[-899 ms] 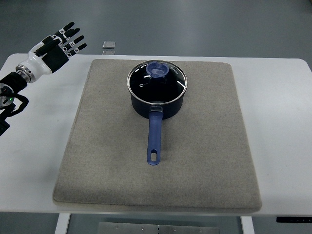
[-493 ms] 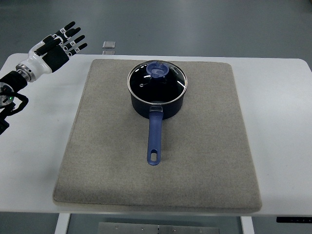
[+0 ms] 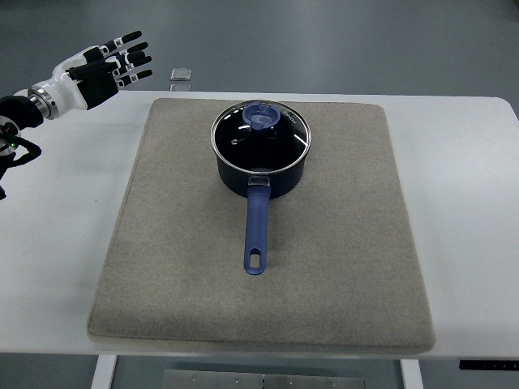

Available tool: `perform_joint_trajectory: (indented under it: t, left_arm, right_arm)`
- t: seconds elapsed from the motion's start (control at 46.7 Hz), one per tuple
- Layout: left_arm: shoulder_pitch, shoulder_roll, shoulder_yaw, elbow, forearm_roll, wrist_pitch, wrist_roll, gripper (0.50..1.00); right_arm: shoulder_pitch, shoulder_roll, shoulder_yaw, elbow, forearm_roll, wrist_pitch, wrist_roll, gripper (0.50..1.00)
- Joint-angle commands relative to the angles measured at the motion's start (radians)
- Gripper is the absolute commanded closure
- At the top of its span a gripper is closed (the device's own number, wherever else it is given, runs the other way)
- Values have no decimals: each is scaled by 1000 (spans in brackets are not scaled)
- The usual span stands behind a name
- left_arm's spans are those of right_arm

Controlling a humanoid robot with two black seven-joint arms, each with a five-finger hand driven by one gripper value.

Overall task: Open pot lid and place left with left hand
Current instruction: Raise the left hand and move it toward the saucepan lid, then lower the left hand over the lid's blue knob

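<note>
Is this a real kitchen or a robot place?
Probably a robot test lab, not a kitchen. The pot sits on a grey mat on a plain white table, with no stove, and the left hand hovers nearby.

this looks like a robotics lab or test room, not a home kitchen. a plain white table (image 3: 65, 243) fills most of the frame, topped by a grey felt mat (image 3: 340, 267). bare grey floor (image 3: 324, 40) runs along the top, with a small metal plate (image 3: 182, 74) at upper left.
</note>
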Motion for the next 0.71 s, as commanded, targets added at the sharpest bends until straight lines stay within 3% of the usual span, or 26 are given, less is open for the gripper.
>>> perform_joint_trajectory:
  t: [0.0,0.107,0.193,0.685]
  left_arm:
    - [-25,24,-2,-8,102,0,0,512]
    - [-51,29,-2,-8,233,0,-27,512]
    - [-70,30,3,-29,351,0,-101,514]
    - [-111,101,1,-347,1007,0,-362,512]
  right_arm:
    - [0,0,1,0,0,0,0,585]
    - [0,0,-1,0,0,0,-2,585]
    - [0,0,1,0,0,0,0,585]
    - [0,0,1,0,0,0,0,585]
